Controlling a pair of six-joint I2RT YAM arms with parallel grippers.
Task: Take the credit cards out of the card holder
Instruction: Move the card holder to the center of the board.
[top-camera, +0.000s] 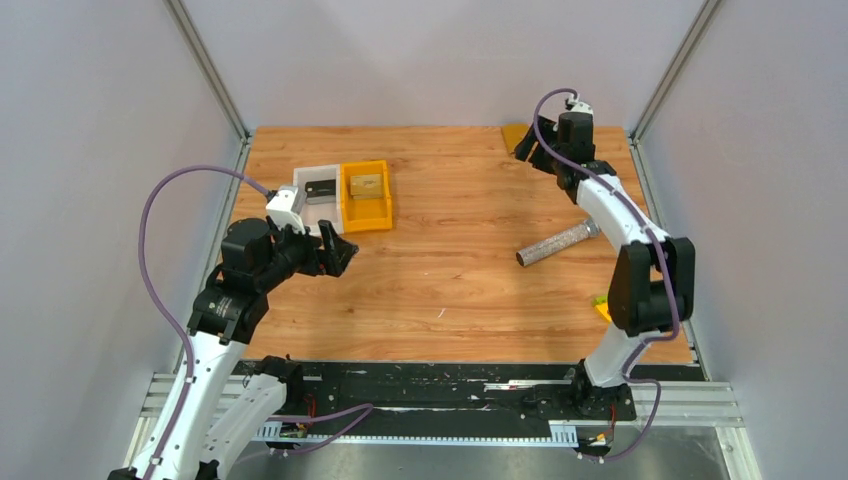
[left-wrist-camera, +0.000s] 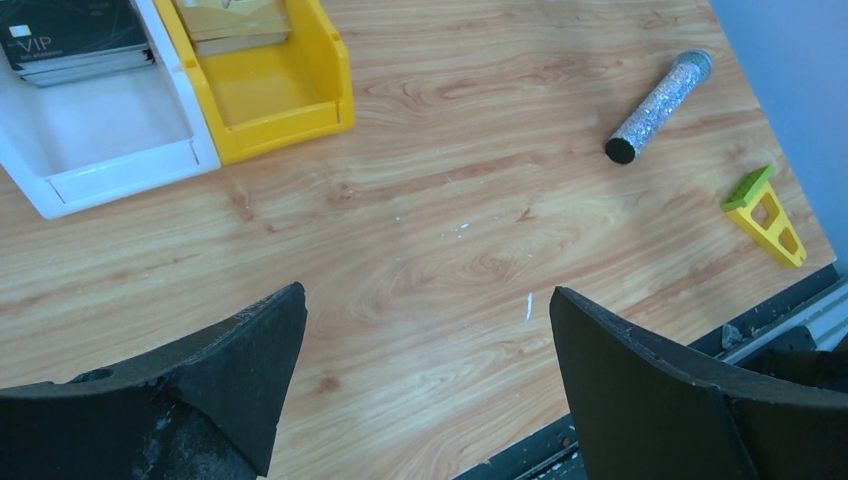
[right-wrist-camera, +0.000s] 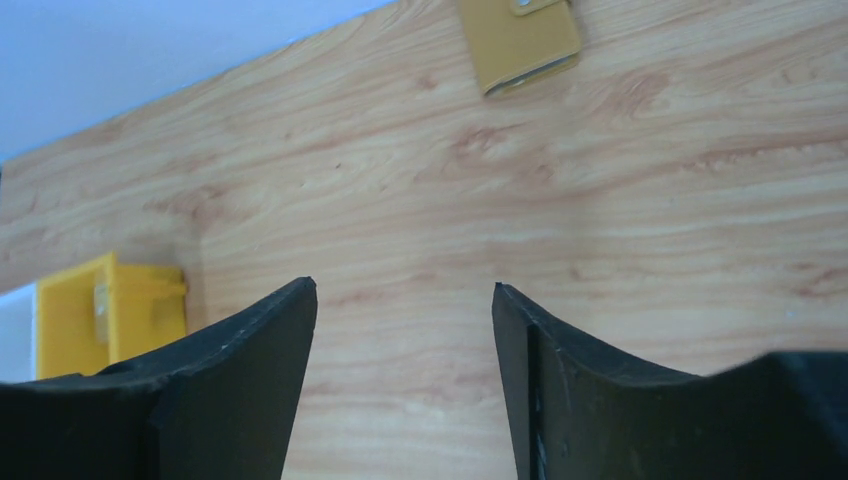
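Note:
The card holder (top-camera: 514, 135) is a small mustard-tan wallet lying folded shut on the wooden table at its far edge. In the right wrist view the card holder (right-wrist-camera: 520, 42) shows its clasp, and no cards show in it. My right gripper (top-camera: 534, 152) hovers just beside it, open and empty (right-wrist-camera: 404, 290). My left gripper (top-camera: 343, 256) is open and empty (left-wrist-camera: 428, 300) over bare table in front of the bins. Dark cards marked VIP (left-wrist-camera: 72, 38) lie in the white bin (left-wrist-camera: 120, 165).
A yellow bin (top-camera: 366, 212) stands next to the white bin (top-camera: 300, 180) at the back left; a flat tan item (left-wrist-camera: 232, 18) lies in it. A glittery cylinder (top-camera: 555, 244) lies at the right. A yellow and green wedge tool (left-wrist-camera: 765, 212) sits by the near right edge.

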